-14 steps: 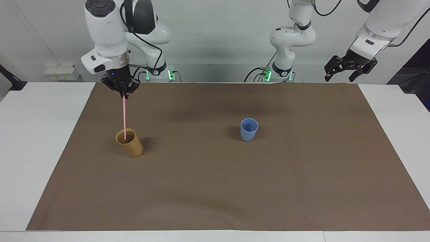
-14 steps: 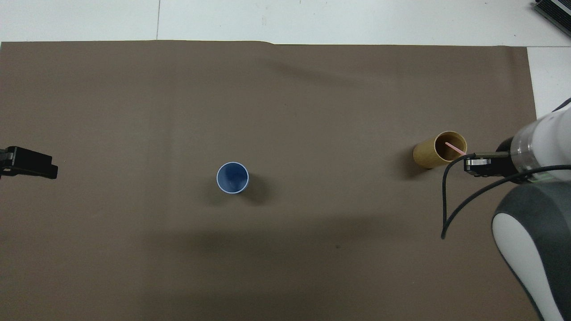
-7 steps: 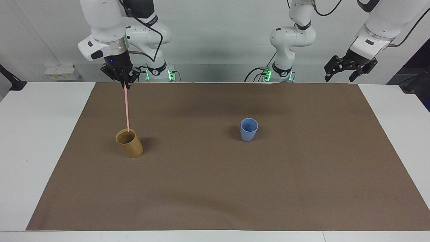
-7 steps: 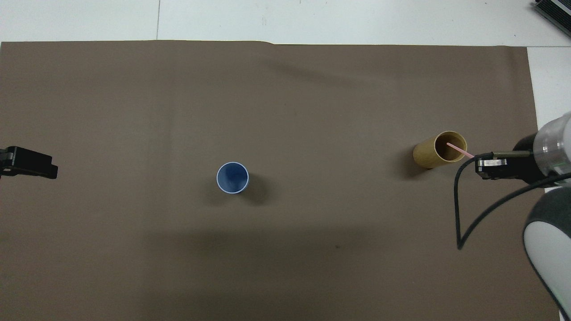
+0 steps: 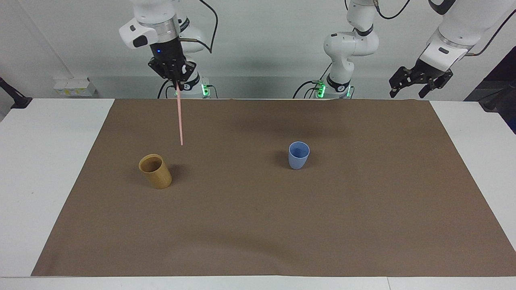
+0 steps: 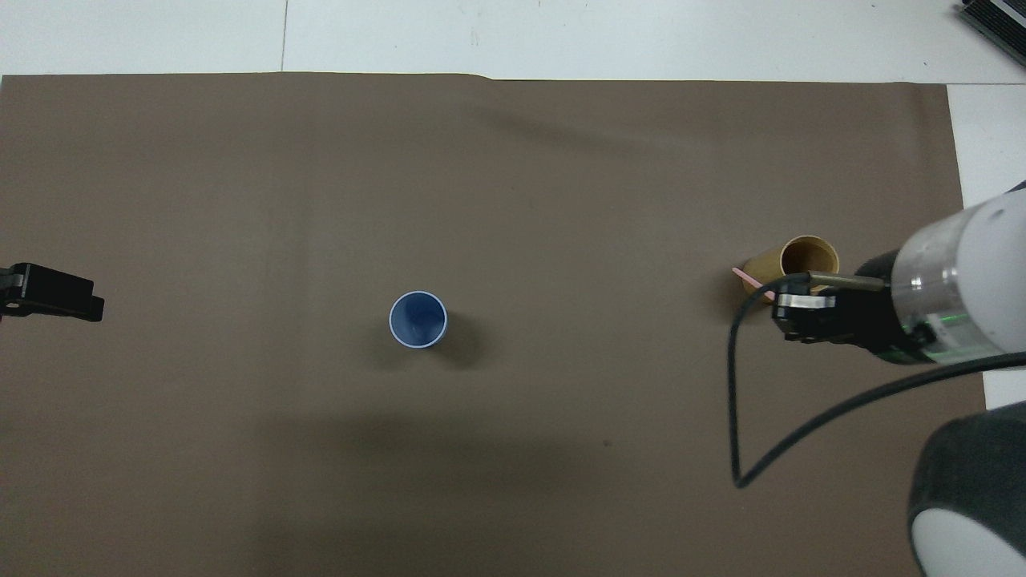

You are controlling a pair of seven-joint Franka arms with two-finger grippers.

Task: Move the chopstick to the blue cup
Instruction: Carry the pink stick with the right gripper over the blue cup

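Observation:
My right gripper (image 5: 175,80) is shut on the top end of the pale pink chopstick (image 5: 179,117), which hangs nearly upright in the air. Its lower tip is clear of the tan cup (image 5: 155,171) and over the mat beside that cup, on the blue cup's side. In the overhead view only a short pink piece of the chopstick (image 6: 749,278) shows past the right gripper (image 6: 789,311). The blue cup (image 5: 298,155) stands upright and empty at the middle of the mat, also in the overhead view (image 6: 418,320). My left gripper (image 5: 408,92) waits open and raised at the left arm's end, also in the overhead view (image 6: 50,292).
The tan bamboo-coloured cup (image 6: 792,267) stands upright toward the right arm's end. A brown mat (image 5: 258,225) covers most of the white table. A black cable (image 6: 737,417) loops from the right wrist.
My right gripper has risen and moved toward the blue cup, lifting the chopstick fully out of the tan cup. The left arm has not moved.

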